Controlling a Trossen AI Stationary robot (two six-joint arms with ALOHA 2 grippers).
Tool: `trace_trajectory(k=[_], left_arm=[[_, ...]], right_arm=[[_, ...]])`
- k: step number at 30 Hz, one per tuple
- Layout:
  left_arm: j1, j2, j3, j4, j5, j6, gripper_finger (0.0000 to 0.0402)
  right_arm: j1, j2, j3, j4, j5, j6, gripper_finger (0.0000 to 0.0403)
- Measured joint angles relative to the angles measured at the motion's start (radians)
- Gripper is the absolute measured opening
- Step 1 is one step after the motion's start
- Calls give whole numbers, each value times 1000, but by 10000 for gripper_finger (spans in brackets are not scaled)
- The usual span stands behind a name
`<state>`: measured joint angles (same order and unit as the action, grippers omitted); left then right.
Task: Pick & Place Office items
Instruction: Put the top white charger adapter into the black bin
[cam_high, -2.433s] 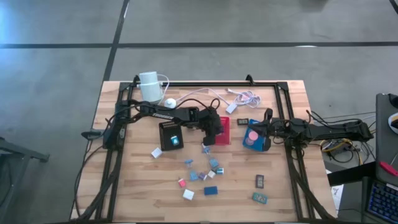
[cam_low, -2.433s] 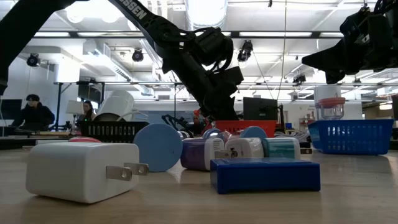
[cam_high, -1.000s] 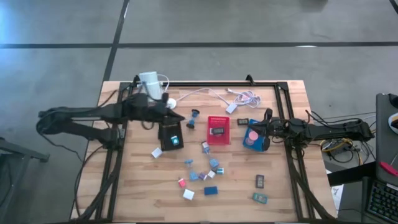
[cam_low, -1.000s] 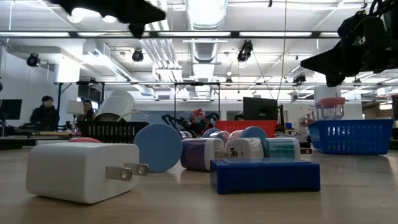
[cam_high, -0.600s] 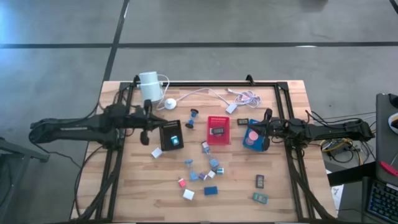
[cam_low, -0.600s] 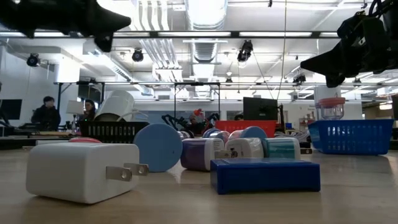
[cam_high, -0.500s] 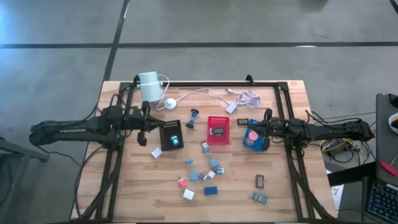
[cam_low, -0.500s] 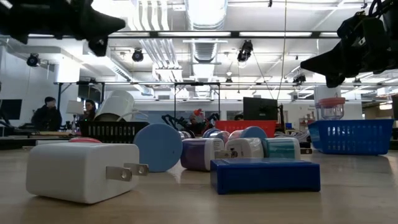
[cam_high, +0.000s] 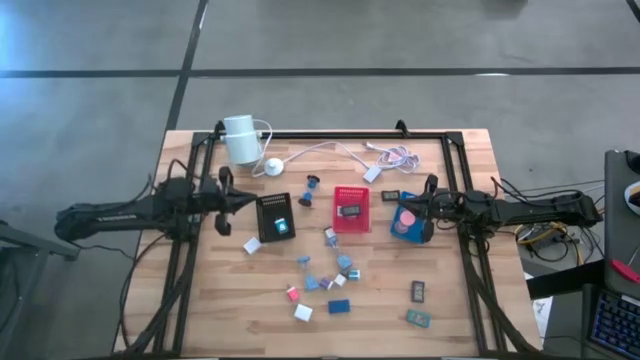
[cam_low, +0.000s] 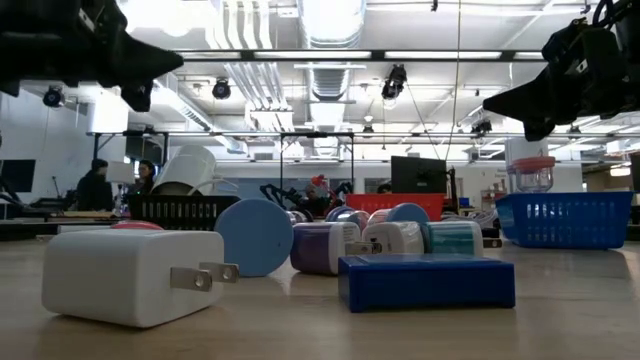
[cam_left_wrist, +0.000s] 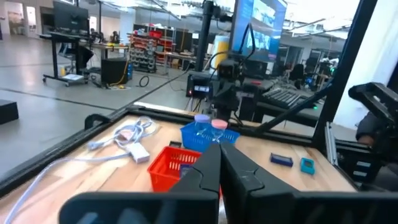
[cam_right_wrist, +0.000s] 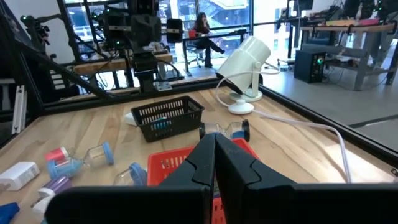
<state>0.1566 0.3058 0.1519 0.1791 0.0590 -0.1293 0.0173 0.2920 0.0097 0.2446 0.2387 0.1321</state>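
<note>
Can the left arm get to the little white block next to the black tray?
Probably yes. The left gripper, shut and empty, hangs beside the black tray, and the white block lies on bare wood close by, with nothing on top of it.

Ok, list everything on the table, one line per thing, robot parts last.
black tray: one, left of centre, something blue inside.
red tray: one, centre, a dark piece inside.
blue tray: one, right of the red tray, pink disc inside.
white cylinder device: one, far left corner, white cable trailing right.
loose office items: about a dozen, white, blue, pink and purple, clustered in front of the trays.
dark clips: one dark, one teal, near right.
left gripper: fingers shut, empty, beside the black tray.
right gripper: fingers shut, empty, at the blue tray.
</note>
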Motion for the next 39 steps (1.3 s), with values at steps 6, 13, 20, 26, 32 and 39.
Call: trace_trajectory(k=[6,13,20,26,32,39], left_arm=[[0,-23,-51,16,-4,18,3],[0,-26,-118,83,-8,10,6],[0,-26,-126,98,-27,46,4],[0,-23,-146,62,-31,55,7],[1,-21,-146,68,-45,87,3],[1,-15,-146,65,-45,63,15]], right_arm=[[0,0,0,0,0,-1,8],[0,0,0,22,30,-12,8],[0,4,0,25,34,-10,8],[0,6,0,25,34,-5,8],[-1,7,0,28,81,-31,8],[0,23,0,27,92,19,8]])
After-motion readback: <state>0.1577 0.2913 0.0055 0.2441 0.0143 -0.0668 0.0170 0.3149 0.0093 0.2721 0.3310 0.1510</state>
